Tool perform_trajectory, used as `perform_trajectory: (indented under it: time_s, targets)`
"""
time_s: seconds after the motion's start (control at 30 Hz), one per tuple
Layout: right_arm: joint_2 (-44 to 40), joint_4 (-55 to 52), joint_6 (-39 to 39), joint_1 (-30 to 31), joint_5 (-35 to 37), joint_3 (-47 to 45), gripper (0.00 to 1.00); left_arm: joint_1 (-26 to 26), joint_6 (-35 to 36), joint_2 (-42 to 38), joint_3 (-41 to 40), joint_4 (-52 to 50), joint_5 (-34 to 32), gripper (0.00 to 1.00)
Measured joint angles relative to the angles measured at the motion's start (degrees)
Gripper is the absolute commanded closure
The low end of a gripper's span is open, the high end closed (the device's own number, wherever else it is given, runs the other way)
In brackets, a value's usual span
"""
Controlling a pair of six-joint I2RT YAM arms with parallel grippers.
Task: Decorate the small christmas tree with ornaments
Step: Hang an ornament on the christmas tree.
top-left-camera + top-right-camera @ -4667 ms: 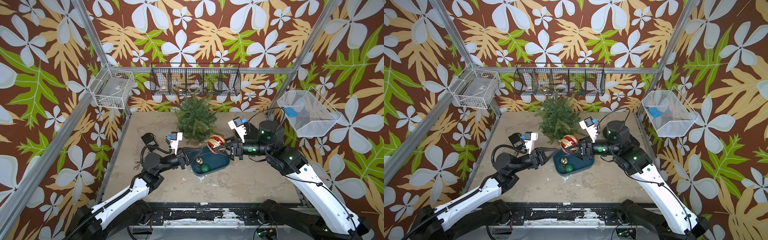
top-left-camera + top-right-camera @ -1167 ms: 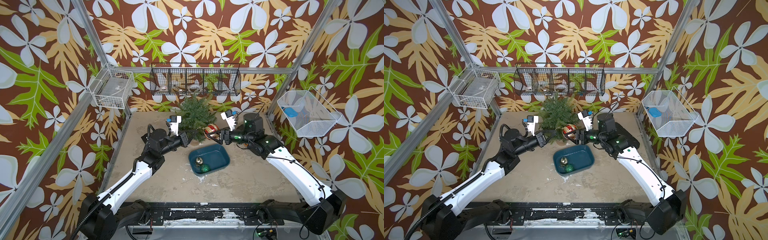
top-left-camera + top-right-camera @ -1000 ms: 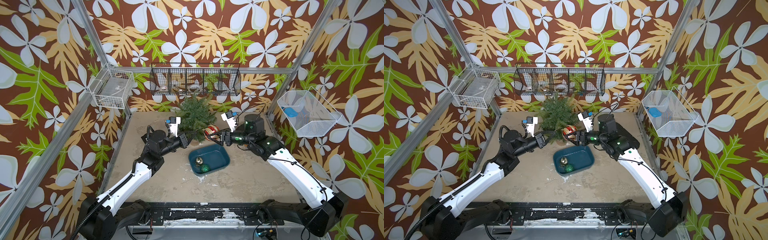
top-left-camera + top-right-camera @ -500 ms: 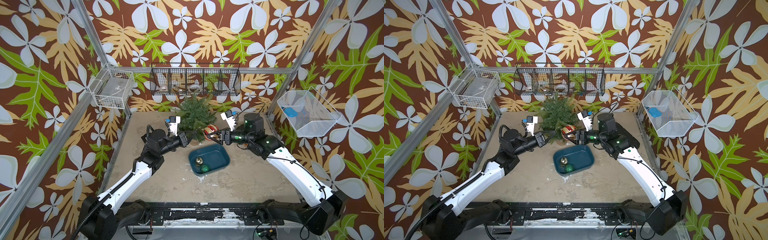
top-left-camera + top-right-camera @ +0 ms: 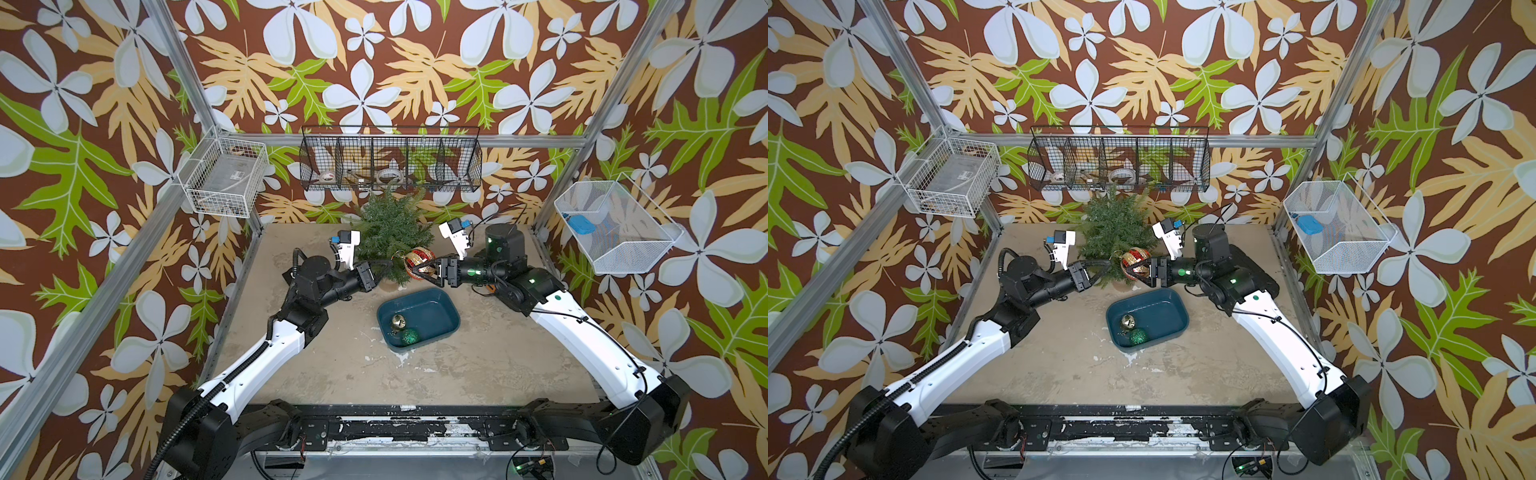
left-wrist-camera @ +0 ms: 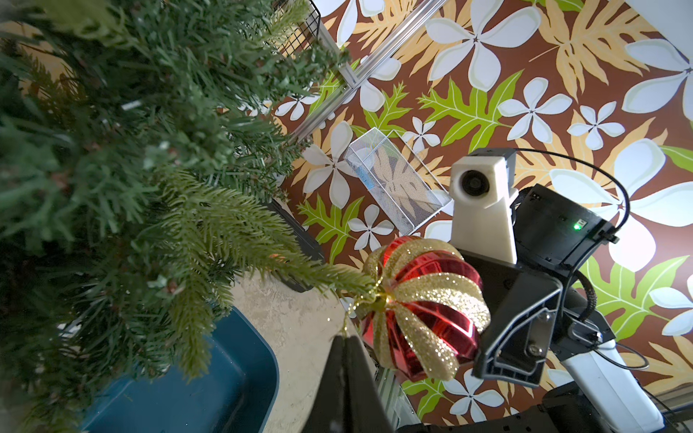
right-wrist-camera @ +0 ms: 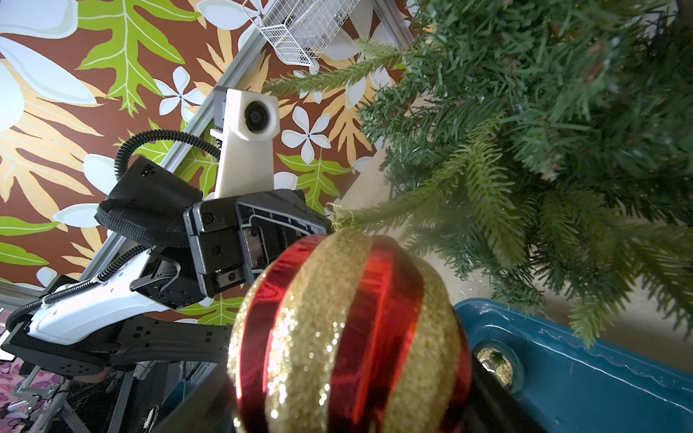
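The bench (image 5: 316,361) is a mottled tan slab set among walls papered with printed leaves and flowers. At its far edge stands the small christmas tree (image 5: 392,232), upright and bushy, with its top reaching up in front of a black wire rack (image 5: 390,160) on the back wall.

Nearer than the tree, around the middle of the bench, sits a blue tub (image 5: 436,309). Two of the ornaments lie in its near corner, touching each other: a shiny gold ball (image 5: 398,321) and a glittery green ball (image 5: 409,336).

The third ornament, the big striped ball (image 5: 419,259) of red and glittery gold, is up against the lower branches on the tree's right side. The right pincer (image 5: 428,267) has it clamped between its two fingers, which stand partly apart around the ball's width; in the left wrist view one dark finger (image 6: 525,315) lies flat against the ball's side. In that same view the ball's gold cap and its thin gold loop (image 6: 360,303) sit right at the tip of a low branch; whether the loop is over the branch I cannot tell.

The left pincer (image 5: 384,266) reaches in from the other side, fully closed, its tip among the low needles just beside the ball's cap. The gold loop runs down to its tip, but whether it pinches the thread is too fine to tell.
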Motion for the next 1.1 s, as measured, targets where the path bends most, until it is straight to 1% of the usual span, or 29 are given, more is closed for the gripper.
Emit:
perform_trajectory:
  time_s: [0.67,1.1]
  targets:
    - [0.5,0.9,1.7,0.0,-0.7,-1.1,0.27,0.9,-2.7,3.8,1.7,0.5,4.6,1.0]
    - [0.2,2.0,2.6,-1.0,-1.7,-3.5,0.26,1.2,-3.7,4.4,1.3,0.4,5.3,1.0]
